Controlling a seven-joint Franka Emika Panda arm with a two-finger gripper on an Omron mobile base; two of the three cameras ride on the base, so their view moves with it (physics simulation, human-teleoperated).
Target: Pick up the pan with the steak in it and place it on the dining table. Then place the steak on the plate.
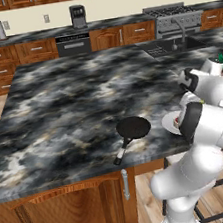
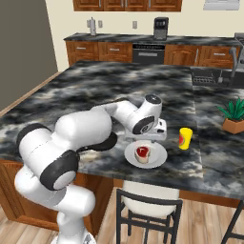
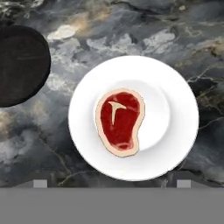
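Note:
The steak point(image 3: 119, 121), red with a pale fat rim, lies flat on the round light plate point(image 3: 175, 105), a little left of its middle. My gripper point(image 3: 112, 183) hovers straight above it, open and holding nothing, its fingertips point(image 3: 40, 183) spread wider than the steak. The black pan point(image 3: 19, 65) stands empty beside the plate on the dining table point(image 3: 131, 26). In the left base view the pan point(image 1: 132, 128) sits near the front edge, handle pointing toward the edge, with the plate point(image 1: 169, 123) just right of it. The right base view has the steak point(image 2: 143, 153) on the plate point(image 2: 158, 156) under my hand.
A yellow cup point(image 2: 185, 138) stands right of the plate. A potted plant point(image 2: 234, 116) sits farther right. A dark chair point(image 2: 147, 202) stands below the table's edge. The sink point(image 1: 167, 48) is set in the far side of the top.

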